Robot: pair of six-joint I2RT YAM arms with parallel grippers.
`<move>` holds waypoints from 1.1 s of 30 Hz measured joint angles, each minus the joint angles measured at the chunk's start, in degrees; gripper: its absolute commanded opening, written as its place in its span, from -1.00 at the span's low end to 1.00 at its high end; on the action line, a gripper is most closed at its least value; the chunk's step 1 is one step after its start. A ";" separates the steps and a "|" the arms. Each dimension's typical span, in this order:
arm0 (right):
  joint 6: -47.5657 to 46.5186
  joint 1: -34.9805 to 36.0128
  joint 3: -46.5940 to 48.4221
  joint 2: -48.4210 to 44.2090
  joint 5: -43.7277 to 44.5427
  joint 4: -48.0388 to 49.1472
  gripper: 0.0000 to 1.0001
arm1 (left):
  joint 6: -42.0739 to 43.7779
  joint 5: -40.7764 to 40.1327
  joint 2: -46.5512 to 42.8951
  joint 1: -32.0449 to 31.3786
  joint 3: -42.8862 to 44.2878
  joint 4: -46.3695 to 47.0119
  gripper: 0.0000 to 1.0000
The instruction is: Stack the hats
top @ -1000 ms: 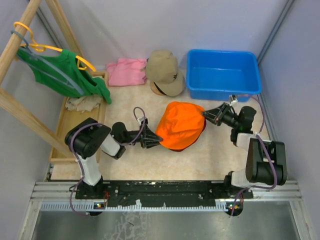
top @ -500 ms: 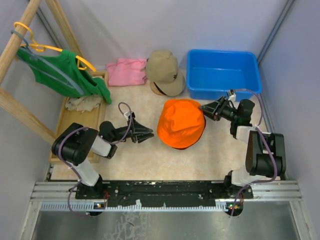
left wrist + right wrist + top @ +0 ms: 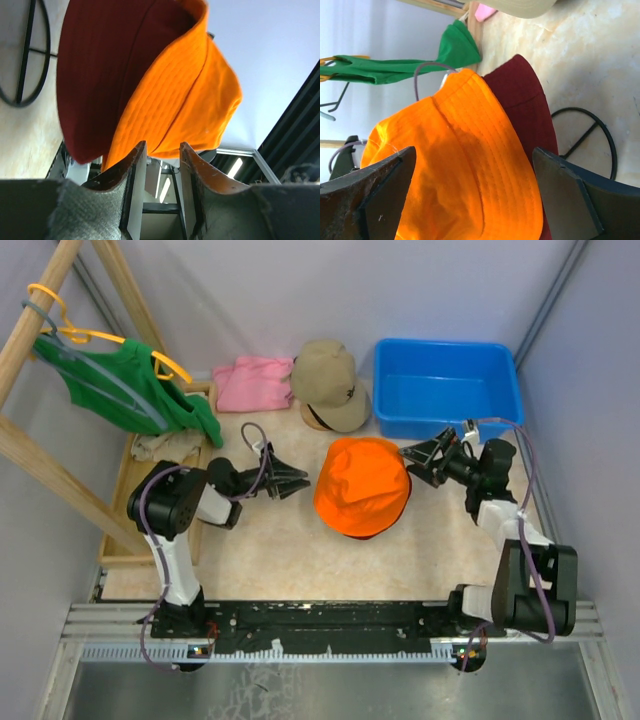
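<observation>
The bright orange bucket hat [image 3: 362, 495] lies in the middle of the table on top of the dark red hat [image 3: 362, 536], whose rim peeks out at the near side. A tan cap [image 3: 330, 385] rests at the back. My left gripper [image 3: 303, 483] is open with a narrow empty gap, a little left of the orange hat. My right gripper [image 3: 408, 462] stands wide open at the hat's right edge, holding nothing. The left wrist view has the orange hat [image 3: 190, 90] over the red one [image 3: 100, 65] beyond the left gripper [image 3: 161, 145]. The right gripper [image 3: 474, 152] frames the orange hat [image 3: 455, 165].
A blue bin [image 3: 445, 388] stands at the back right, close behind the right gripper. A pink folded cloth [image 3: 252, 382] lies beside the tan cap. A green garment [image 3: 130, 390] on a yellow hanger hangs from the wooden rack on the left, over a wooden tray [image 3: 130, 480].
Both grippers have let go of the orange hat. The left one moved toward the back of the table and the right one opened wide. The hat has settled flat on the red one.
</observation>
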 measured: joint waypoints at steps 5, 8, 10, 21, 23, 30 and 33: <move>-2.38 -0.59 -3.26 -6.47 2.25 -6.12 0.98 | -1.92 1.84 2.58 2.56 7.21 0.04 -0.19; -1.99 -1.68 -8.81 -11.80 2.67 -7.13 0.98 | -3.06 3.34 4.44 3.91 10.71 0.04 -0.19; -1.55 -2.21 -11.93 -14.56 2.78 -7.50 0.98 | -3.96 4.11 6.10 4.35 13.33 0.04 -0.20; 7.43 -2.64 -28.74 -22.80 3.10 2.78 0.98 | -7.80 7.23 10.19 4.42 21.14 0.04 -0.20; 10.27 -2.64 -31.76 -23.96 3.30 6.73 0.98 | -8.09 7.43 10.29 4.37 21.33 0.04 -0.21; 18.62 -1.57 -32.33 -24.87 5.95 23.06 0.98 | -8.81 7.67 11.58 3.32 21.35 0.04 -0.23; 19.32 -0.76 -32.30 -24.87 6.91 26.34 0.98 | -9.09 7.72 11.89 2.93 21.35 0.04 -0.23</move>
